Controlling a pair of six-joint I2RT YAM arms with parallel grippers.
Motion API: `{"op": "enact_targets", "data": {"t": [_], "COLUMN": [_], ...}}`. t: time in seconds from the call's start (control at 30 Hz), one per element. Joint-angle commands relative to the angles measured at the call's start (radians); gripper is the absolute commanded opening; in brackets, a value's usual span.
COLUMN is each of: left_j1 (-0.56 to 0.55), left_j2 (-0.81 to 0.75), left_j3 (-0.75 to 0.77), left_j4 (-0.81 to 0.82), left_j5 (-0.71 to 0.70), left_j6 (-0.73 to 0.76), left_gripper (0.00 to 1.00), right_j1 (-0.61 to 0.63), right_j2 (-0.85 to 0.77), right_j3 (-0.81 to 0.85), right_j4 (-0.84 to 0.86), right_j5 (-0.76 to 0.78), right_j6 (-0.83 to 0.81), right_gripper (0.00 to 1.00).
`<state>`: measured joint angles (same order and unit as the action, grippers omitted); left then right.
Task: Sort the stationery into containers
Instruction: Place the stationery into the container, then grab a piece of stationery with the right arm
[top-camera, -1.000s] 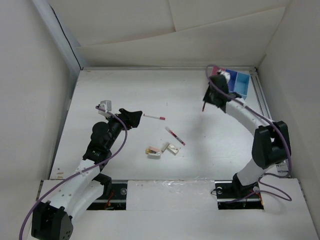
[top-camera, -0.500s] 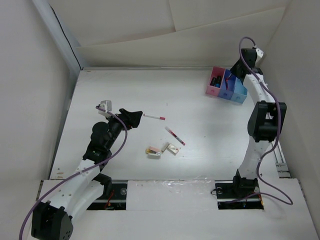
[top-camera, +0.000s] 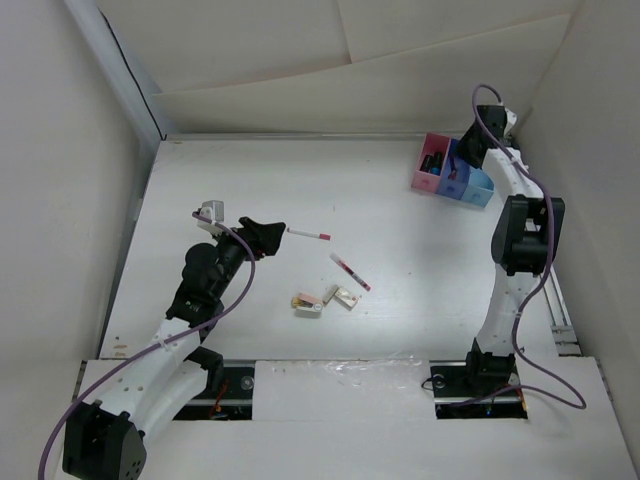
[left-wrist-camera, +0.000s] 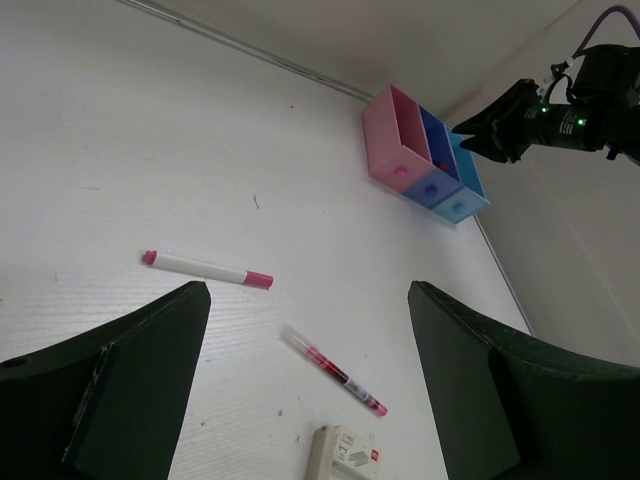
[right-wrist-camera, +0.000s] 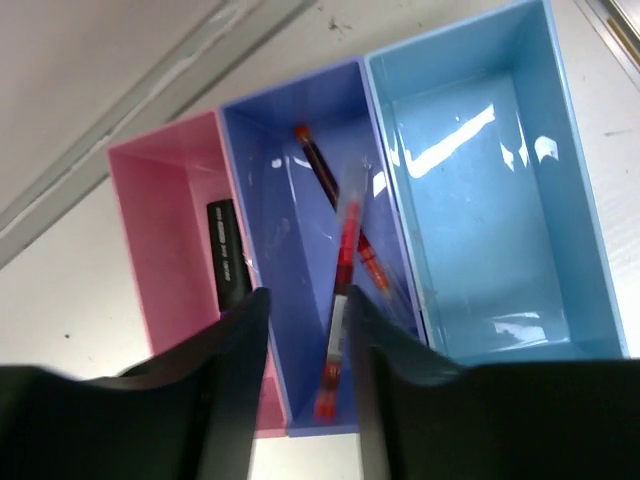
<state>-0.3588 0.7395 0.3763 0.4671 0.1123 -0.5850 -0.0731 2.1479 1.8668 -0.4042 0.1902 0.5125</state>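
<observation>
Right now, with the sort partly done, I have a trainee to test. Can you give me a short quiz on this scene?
1. True or false: the light blue bin shows nothing inside.
2. Which bin holds the red-inked pens seen below the right fingers? A pink, B blue, C light blue.
3. How many pens lie loose on the table?
Key: 1 true. 2 B, the blue bin. 3 two, the white pen and the red pen.
</observation>
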Motion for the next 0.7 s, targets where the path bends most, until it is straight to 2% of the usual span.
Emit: {"op": "enact_targets", "data": {"t": [0.0,0.07,0.2,0.27,0.33,0.37,0.5,0.53,0.63,0.67], "left_j1": [-0.002,-0.002,-0.002,-0.002,-0.002,-0.002,-0.002,-0.002,-0.002,-0.002], "left_j2": [-0.003,-0.003,-0.003,-0.003,-0.012,-0.012,-0.012,-0.003,-0.003,-0.015], "left_j3": [0.027,0.027,0.027,0.027,0.027,0.027,0.027,0.027,0.027,0.027], "left_j4": [0.048,0.048,0.048,0.048,0.048,0.048,0.048,0.048,0.048,0.039], "left_j5": [0.001,0.001,0.001,0.001,0.001,0.001,0.001,0.001,0.001,-0.008], "left_j6": [-0.004,-0.004,-0.004,-0.004,-0.004,-0.004,-0.004,-0.004,-0.004,-0.004], "left_gripper": [0.78,0.78,0.78,0.78,0.78,0.78,0.78,0.78,0.78,0.78], "right_j1": [-0.008,-0.008,0.002,0.027,0.097,0.128,0.332,0.429,0.57,0.651], "right_j2": [-0.034,-0.062,-0.15,-0.248,-0.327,-0.403,-0.558,-0.577,-0.626,-0.641], "right_j3": [0.031,0.011,-0.029,-0.112,-0.255,-0.312,-0.595,-0.638,-0.762,-0.793], "right_j4": [0.021,0.03,0.03,0.063,0.105,0.126,0.255,0.264,0.254,0.245], "right_j5": [-0.011,-0.011,-0.029,-0.038,-0.061,-0.061,-0.101,-0.092,-0.069,-0.055], "right_j6": [-0.008,-0.008,-0.017,-0.017,-0.017,-0.017,-0.026,-0.026,-0.077,-0.087], "right_gripper": [0.44,0.52,0.52,0.37,0.16,0.0,0.0,0.0,0.0,0.0]}}
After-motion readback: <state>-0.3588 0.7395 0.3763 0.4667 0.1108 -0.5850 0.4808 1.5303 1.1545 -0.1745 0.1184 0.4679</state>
